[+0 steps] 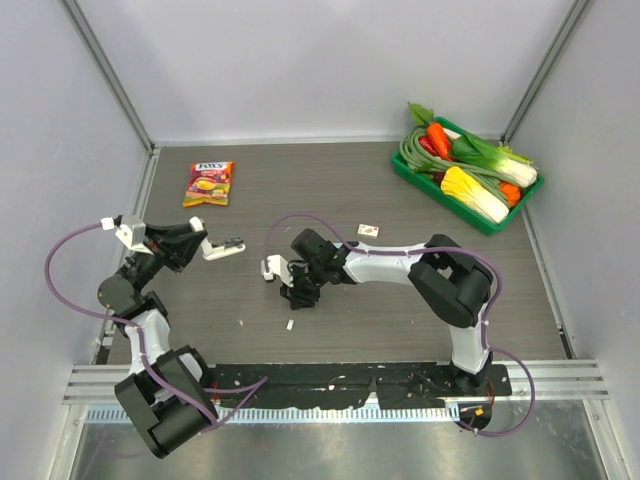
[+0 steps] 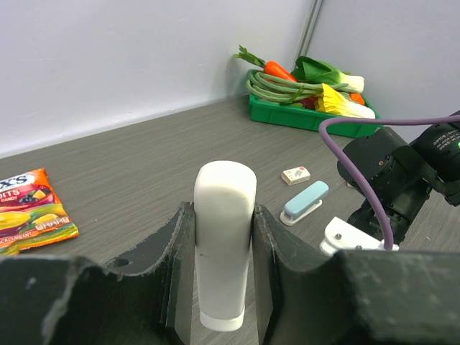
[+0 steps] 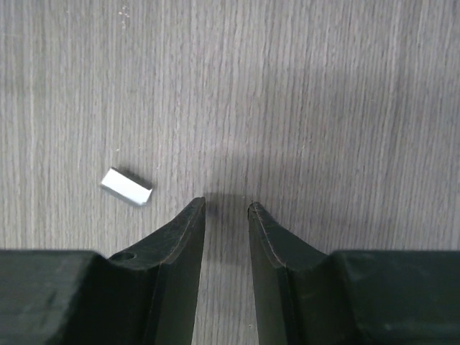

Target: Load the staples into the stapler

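Top view: on the grey wood-grain table [image 1: 330, 190], the left gripper [image 1: 197, 228] is clamped on a smooth white stapler [image 1: 224, 247] held off the surface. The right gripper [image 1: 293, 297] points slantwise down at the boards; its finger gap cannot be read from here. The staples box [image 1: 369, 230], one tiny cream rectangle with a red mark, lies flat behind the right arm. One small silvery block [image 1: 290, 325] lies just in front of that gripper. One glossy candy packet [image 1: 208, 183] and one green tray [image 1: 440, 198] of toy vegetables sit at the back.

Left wrist view: two dark, rough fingers [image 2: 180, 244] pinch the rounded white stapler [image 2: 225, 183]. Ahead, a pale blue stapler [image 2: 305, 201] lies just beside the staples box [image 2: 296, 175]; the right arm covers it in the top view.

Right wrist view: the right gripper [image 3: 226, 205] shows two black fingertips [image 3: 190, 223] a narrow slit apart, with nothing between them. The silvery block [image 3: 126, 187] lies to their left, untouched.
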Available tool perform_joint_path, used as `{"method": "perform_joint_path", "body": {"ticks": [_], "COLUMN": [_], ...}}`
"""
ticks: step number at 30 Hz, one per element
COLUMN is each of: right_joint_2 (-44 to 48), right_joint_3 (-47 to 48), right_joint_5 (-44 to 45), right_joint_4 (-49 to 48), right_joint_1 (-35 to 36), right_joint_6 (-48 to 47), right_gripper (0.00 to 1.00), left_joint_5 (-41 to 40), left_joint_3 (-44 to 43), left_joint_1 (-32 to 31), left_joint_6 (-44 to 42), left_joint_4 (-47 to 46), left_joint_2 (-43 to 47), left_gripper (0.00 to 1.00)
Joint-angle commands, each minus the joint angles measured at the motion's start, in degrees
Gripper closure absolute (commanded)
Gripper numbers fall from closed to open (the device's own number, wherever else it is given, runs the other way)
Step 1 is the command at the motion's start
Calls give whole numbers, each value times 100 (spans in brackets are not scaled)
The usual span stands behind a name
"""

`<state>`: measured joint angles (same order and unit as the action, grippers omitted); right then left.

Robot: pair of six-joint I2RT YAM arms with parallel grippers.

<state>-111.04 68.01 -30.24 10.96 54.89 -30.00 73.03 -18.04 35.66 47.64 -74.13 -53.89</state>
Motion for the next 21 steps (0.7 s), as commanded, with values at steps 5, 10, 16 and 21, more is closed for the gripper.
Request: {"method": "perform_joint_path", "body": {"ticks": [5,10,16,21], "right_joint_2": [-172,29,636,821], "right_joint_3": [283,248,72,-94], "right_joint_5": [405,274,-447,-720], "right_joint_4": [-41,159,1096,1410], "right_joint_1": [-5,-31,-58,-32], "right_joint_6": [55,-285,-1463,-2239], "right_gripper": [65,65,61,55], "left_joint_5": [-193,-193,-184,-149], "left_joint_3": [-15,-15,-6,2], "left_joint_1": [20,20,20,-32], "left_joint_6": [-35,-18,-9,-9], "left_joint_4": [-313,-313,-313,-322], "left_joint_2": [-34,-25,-43,-52], "left_gripper": [100,100,100,100]}}
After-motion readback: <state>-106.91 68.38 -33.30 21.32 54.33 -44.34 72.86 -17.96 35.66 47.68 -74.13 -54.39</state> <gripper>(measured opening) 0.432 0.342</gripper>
